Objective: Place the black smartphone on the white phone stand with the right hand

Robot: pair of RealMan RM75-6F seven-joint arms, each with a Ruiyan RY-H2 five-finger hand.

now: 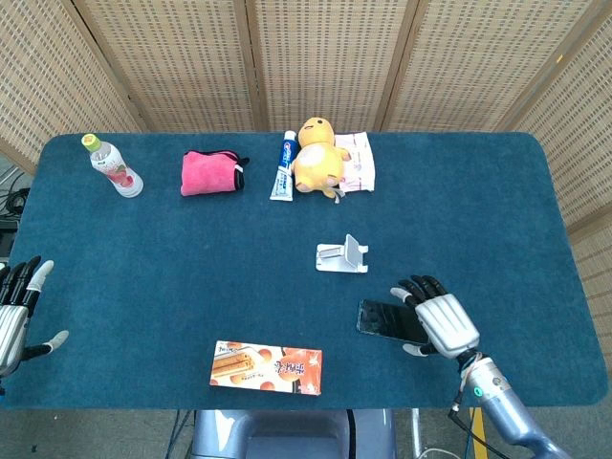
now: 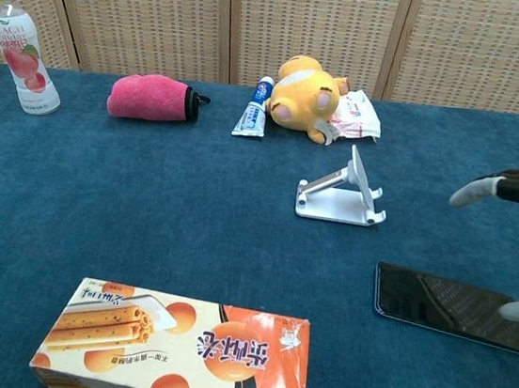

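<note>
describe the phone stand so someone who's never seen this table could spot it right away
On the blue table, look just right of centre, in front of the yellow plush toy at the back. The phone stand is a small white angled bracket, unlike the flat black phone nearer the front, under the right hand.

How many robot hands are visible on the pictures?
2. The right hand hovers over the black smartphone; the left hand is at the table's left edge.
</note>
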